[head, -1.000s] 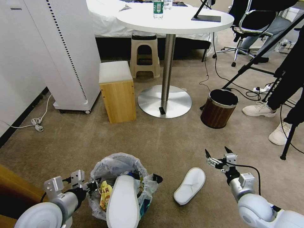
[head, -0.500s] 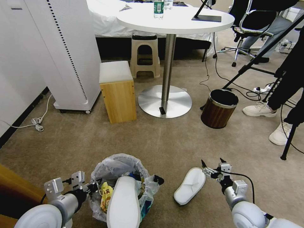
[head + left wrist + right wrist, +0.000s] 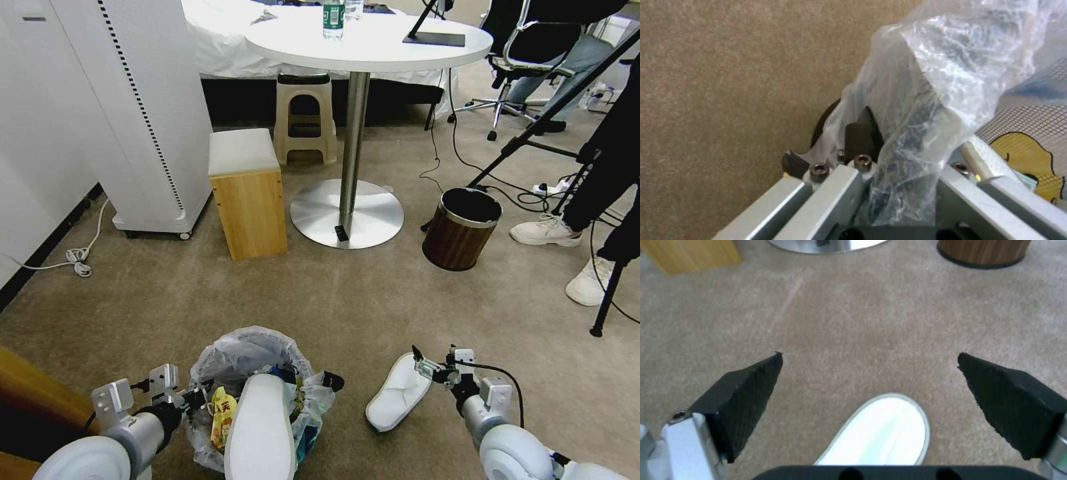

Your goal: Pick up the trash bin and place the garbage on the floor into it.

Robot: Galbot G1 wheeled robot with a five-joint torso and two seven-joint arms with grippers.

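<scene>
Left arm came in low at the lower left of the head view, forearm angled forward and inward, wrist pitched steeply down. Left gripper (image 3: 193, 398) was clamped on the rim of the trash bin (image 3: 203, 373); in the left wrist view its dark fingers (image 3: 860, 135) pinched the liner and rim between them. Right arm entered from the lower right, elbow bent, forearm pointing forward and toward the left, wrist pitched down. Right gripper (image 3: 435, 360) hung low with fingers spread wide; in the right wrist view the two black ridged pads (image 3: 749, 390) stood far apart with nothing between them.
</scene>
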